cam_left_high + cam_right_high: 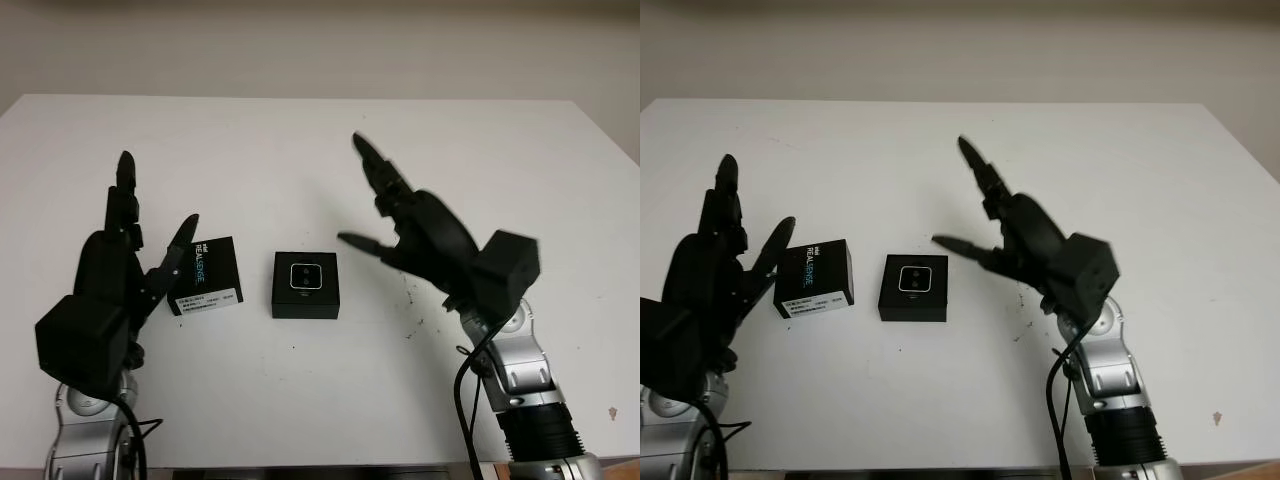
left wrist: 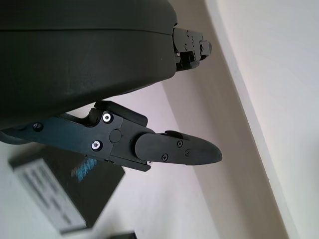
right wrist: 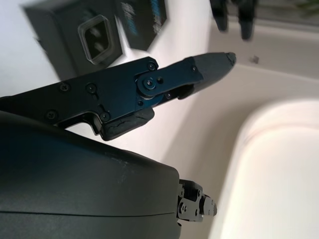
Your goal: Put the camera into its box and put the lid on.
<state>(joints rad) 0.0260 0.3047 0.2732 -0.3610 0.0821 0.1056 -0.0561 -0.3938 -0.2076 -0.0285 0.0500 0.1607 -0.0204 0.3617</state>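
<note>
Both hands hover with fingers open, left hand (image 1: 110,275) beside the lid (image 1: 205,276), right hand (image 1: 415,235) near the box (image 1: 305,285)

Before me stands a white bench (image 1: 300,140) with sharp far corners, evenly lit. A plain pale wall (image 1: 320,45) runs behind its far edge. Small dark specks (image 1: 410,300) mark its surface.

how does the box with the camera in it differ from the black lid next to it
The box lies open-side up, showing the camera with its pale frame and two lenses; the lid shows a closed top printed with RealSense lettering and a white label strip. The box sits square to the table edge at centre; the lid is skewed, close to the left hand. Both are black, squarish, similar in size, and lie flat, untouched.
</note>
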